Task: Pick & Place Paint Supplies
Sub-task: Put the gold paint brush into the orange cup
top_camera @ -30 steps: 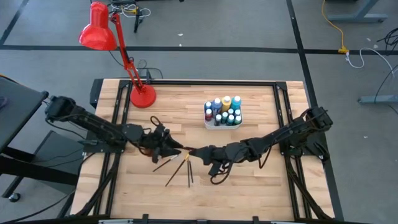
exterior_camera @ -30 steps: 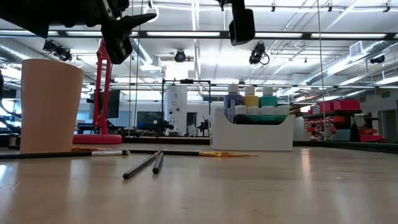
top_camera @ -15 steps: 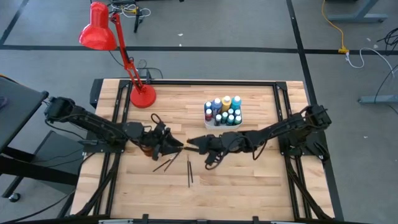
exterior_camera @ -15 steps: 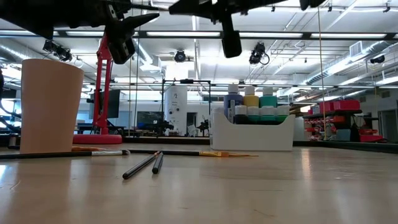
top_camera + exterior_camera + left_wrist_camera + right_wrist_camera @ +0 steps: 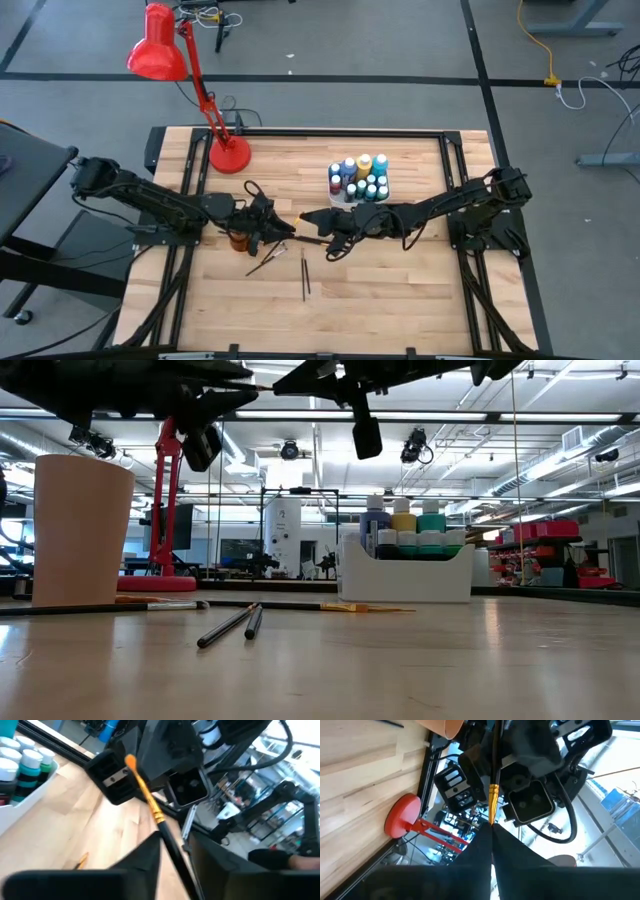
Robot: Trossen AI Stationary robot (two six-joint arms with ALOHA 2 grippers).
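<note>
A thin paintbrush (image 5: 150,806) with an orange tip, gold ferrule and dark handle hangs level above the table's middle. My right gripper (image 5: 306,219) is shut on its bristle end. My left gripper (image 5: 280,226) faces it; its fingers (image 5: 145,857) stand on either side of the dark handle (image 5: 172,852), with a gap still showing. Other brushes (image 5: 266,263) (image 5: 305,275) lie flat on the wood. Paint bottles (image 5: 360,178) stand in the white tray (image 5: 405,582). My right gripper pinches the brush at its bristle end, just short of the gold ferrule (image 5: 493,815), between its two shut fingers. The fingers come level from the table's right and lie along the brush. The brush is lifted clear, about level, its handle reaching toward my left gripper.
An orange cup (image 5: 80,530) stands under my left arm, at the table's left. A red desk lamp (image 5: 228,155) stands at the far left. Loose brushes (image 5: 230,625) lie in front of the cup. The table's near half is bare wood apart from them.
My right gripper has carried the brush toward the table's far edge and the left gripper, keeping it level and clear of the table. The handle now lies between my left gripper's fingers.
</note>
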